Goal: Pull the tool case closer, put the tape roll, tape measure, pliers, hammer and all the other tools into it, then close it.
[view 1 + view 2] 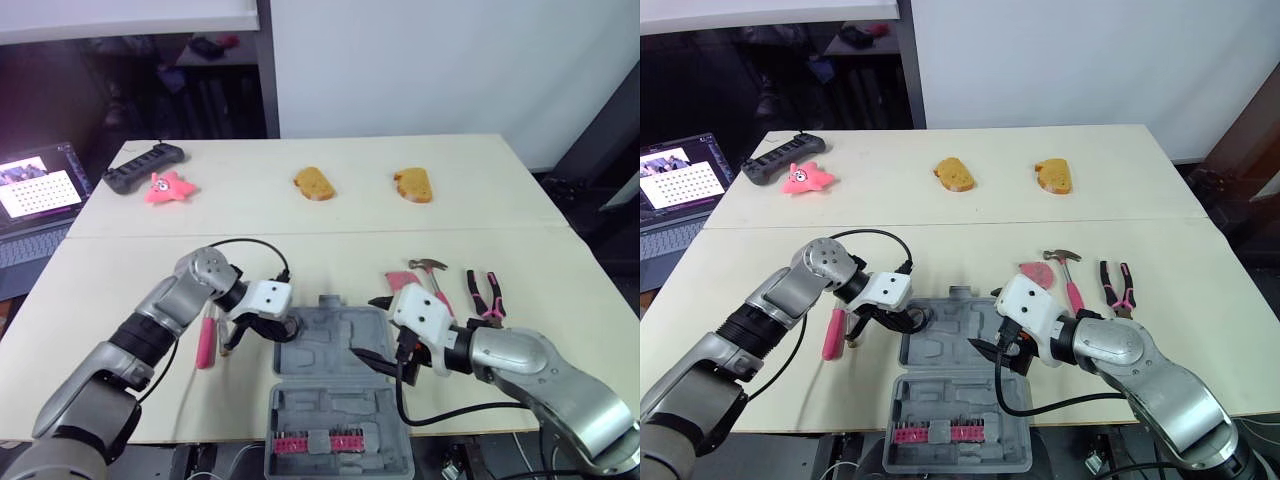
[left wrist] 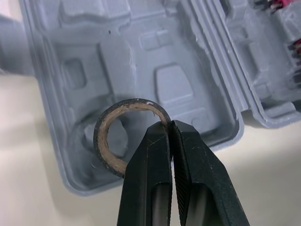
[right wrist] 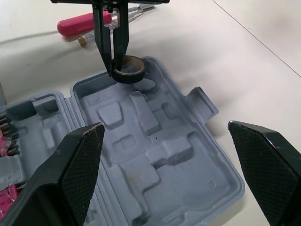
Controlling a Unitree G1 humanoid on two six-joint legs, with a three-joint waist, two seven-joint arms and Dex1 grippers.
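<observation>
Left wrist: the left hand (image 2: 170, 126) pinches the rim of the tape roll (image 2: 134, 104), a black ring with a cardboard core, over a corner of the grey moulded plastic case (image 2: 141, 61). Right wrist: the right hand (image 3: 165, 126) is spread wide and empty above its recesses. Head view: the case lies open on the pale surface (image 1: 300, 250).

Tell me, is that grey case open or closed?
Open. The tool case lies spread flat, both moulded halves facing up, pink bits in the near half.

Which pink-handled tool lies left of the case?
The screwdriver: it lies left of the tool case, while the hammer and pliers lie on its right.
</observation>
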